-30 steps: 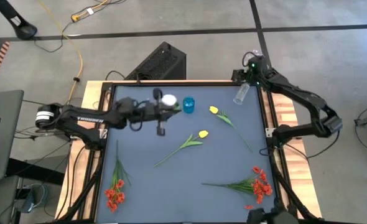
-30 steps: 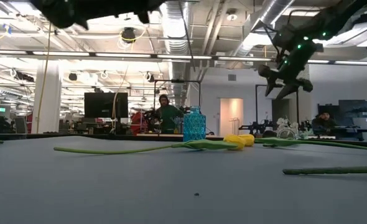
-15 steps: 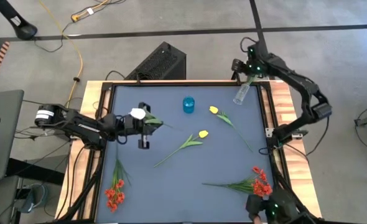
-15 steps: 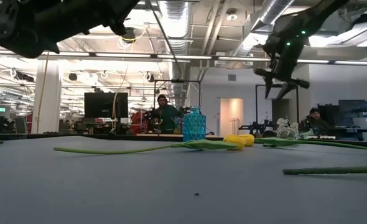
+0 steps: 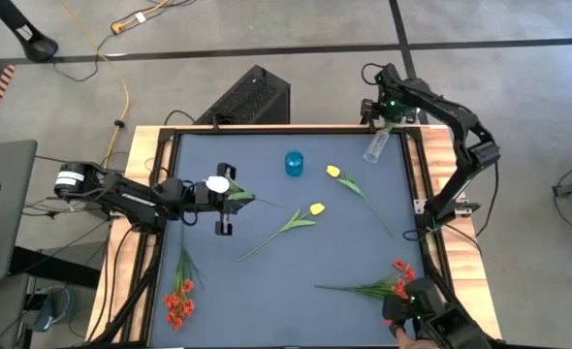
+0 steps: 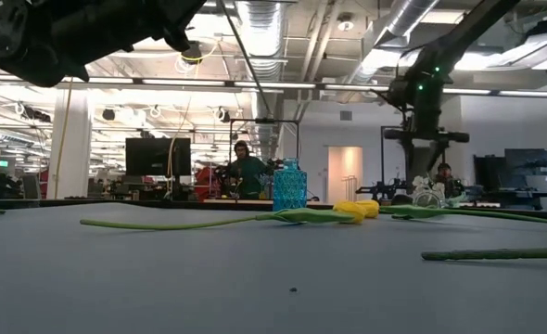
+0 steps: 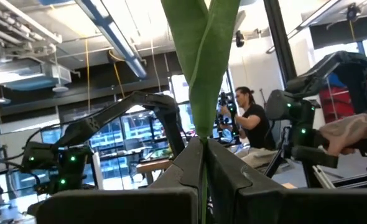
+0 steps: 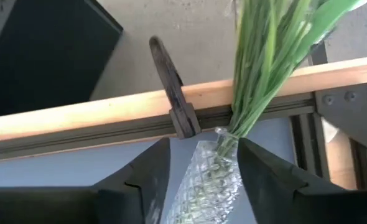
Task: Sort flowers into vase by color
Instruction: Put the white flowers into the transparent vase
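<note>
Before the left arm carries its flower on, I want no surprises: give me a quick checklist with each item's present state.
1. Left gripper jaws shut on the white tulip's stem: ok.
2. Held tulip clear of the table: ok, lifted.
3. Blue vase upright and unobstructed: ok.
4. Clear vase upright: not ok, it lies tipped at the table's far right corner with green stems in it.
5. Right gripper out of the way: ok, open above the clear vase.
6. Which vase takes white: cannot tell.
</note>
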Motion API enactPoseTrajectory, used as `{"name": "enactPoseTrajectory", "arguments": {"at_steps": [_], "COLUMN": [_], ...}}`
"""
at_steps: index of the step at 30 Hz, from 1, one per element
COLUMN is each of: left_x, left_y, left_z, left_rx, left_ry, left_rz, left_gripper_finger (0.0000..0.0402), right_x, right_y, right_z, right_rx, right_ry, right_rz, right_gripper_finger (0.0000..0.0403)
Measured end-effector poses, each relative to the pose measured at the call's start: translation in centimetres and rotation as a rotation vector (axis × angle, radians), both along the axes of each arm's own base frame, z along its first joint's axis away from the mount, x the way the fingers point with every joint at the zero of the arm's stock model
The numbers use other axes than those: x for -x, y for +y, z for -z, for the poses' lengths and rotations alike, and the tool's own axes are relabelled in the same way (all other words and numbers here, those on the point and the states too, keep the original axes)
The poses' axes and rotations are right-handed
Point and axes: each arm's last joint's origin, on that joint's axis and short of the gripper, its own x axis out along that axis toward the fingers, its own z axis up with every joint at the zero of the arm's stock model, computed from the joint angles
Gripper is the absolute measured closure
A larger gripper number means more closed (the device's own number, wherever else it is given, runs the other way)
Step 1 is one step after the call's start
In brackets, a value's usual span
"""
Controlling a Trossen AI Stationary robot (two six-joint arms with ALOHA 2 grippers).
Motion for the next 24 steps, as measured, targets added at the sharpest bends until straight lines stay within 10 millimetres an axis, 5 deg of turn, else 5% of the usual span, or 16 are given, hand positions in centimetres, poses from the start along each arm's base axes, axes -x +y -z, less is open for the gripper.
{"name": "enactPoseTrajectory", "arguments": {"at_steps": [8, 24], "left_x": [0.0, 0.0], "left_y": [0.1, 0.1], "left_z": [-0.1, -0.1], "left_rx": [-0.021, -0.010], "left_ry": [-0.013, -0.008], "left_rz": [-0.032, -0.045], "left_gripper_finger": [0.0401, 0.0401], "right_x": [0.7, 0.0], "right_y": [-0.3, -1.3], "right_z": [-0.3, 1.8], "right_rx": [0.021, 0.013], "right_ry": [-0.012, 0.055], "right_rz": [0.044, 0.077], "right_gripper_finger": [0.0127, 0.0121]}}
